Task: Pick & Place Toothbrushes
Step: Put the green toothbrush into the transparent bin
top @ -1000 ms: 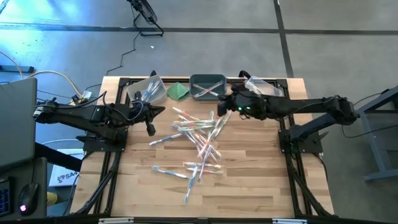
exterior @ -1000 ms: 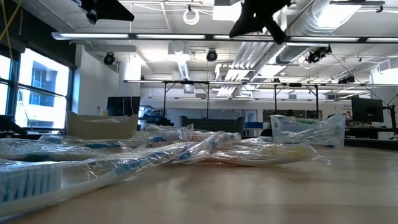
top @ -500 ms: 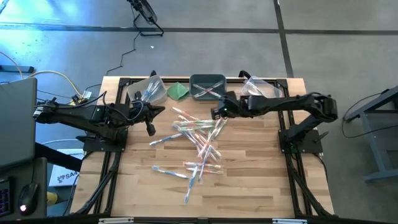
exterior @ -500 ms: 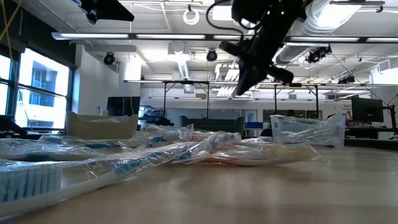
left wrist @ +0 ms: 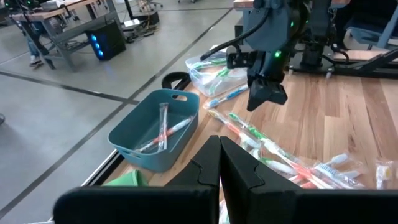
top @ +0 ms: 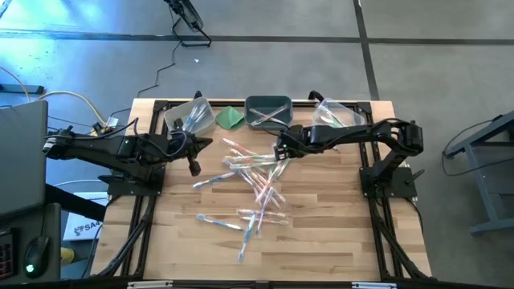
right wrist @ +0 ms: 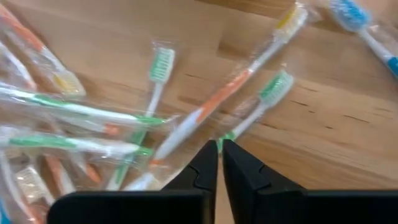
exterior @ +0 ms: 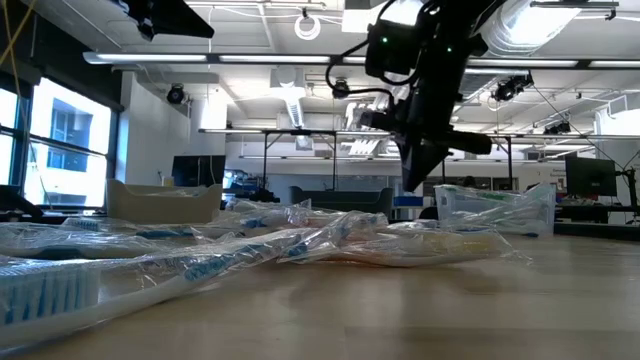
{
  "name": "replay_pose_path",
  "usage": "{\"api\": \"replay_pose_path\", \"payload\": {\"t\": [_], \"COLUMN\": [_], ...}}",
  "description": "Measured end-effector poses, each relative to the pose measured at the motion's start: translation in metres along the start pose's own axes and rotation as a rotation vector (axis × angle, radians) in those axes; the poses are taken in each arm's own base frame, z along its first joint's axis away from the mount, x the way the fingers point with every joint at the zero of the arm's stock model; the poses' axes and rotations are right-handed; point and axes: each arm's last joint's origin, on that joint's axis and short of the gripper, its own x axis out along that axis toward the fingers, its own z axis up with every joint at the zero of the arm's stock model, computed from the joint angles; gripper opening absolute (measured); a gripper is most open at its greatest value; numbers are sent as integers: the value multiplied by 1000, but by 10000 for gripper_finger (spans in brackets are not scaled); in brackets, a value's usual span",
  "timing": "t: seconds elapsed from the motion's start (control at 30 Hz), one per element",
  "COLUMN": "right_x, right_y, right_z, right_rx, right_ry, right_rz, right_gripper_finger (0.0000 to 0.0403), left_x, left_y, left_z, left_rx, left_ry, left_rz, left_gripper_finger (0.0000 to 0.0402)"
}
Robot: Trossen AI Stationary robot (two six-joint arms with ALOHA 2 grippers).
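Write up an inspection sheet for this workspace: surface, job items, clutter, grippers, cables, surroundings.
Surface: wooden table, near part bare.
Job's things: toothbrushes in wrappers, loose pile mid-table; some in the teal bin and the two clear bins at the back edge.
Clutter: green cloth between bins.
Grippers: right gripper shut, empty, just above the pile's back edge; left gripper shut, empty, parked left of the pile.
Cables: black cable on the floor behind the table.
Surroundings: grey floor, workshop benches; a person's legs seen in the background.
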Motion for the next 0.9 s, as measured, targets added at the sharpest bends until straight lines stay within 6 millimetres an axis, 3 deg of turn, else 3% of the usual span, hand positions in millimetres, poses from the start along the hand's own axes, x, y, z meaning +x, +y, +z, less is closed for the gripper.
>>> {"api": "replay_pose_path", "payload": {"t": [0.27, 0.4, 0.57, 0.9], "right_x": [0, 0, 4, 37], "right_y": [-2, -2, -2, 3], "right_z": [1, 2, 1, -15], "right_rx": [93, 145, 187, 148], "right_ry": [-86, -119, -120, -34], "right_rz": [-49, -60, -67, -138], "right_gripper_finger": [131, 168, 176, 147], "left_x": [0, 0, 0, 0], "left_y": [0, 0, 0, 0], "left_z": [-3, -4, -4, -5], "left_rx": [20, 28, 25, 27], "left_ry": [27, 39, 39, 43], "left_rz": [0, -1, -1, -1], "left_gripper_finger": [0, 0, 0, 0]}}
